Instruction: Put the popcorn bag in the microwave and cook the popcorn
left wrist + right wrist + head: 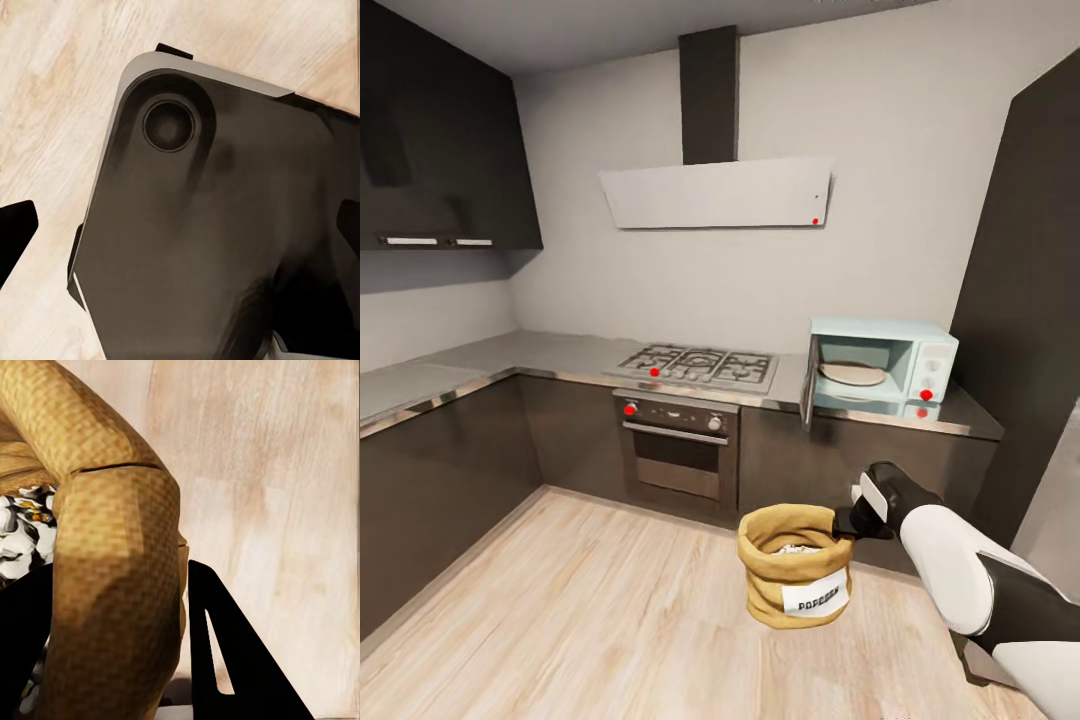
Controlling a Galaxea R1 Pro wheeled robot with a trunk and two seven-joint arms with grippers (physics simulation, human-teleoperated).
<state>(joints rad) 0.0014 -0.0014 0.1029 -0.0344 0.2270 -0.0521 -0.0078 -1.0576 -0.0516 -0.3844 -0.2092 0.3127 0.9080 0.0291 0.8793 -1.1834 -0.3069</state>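
Far ahead of my right pincer (847, 520) runs the countertop (510, 352), and up beyond the pincer on it sits the microwave (882, 362), door swung open, turntable showing. Between my pincer's black fingers (240, 660) is the rolled rim of the popcorn bag (794, 565); they are clamped on it, one inside, one outside, and the bag hangs above the wood floor (580, 620). Just inside the rim by my inner finger lies the popcorn (21, 529). My left pincer is apart.
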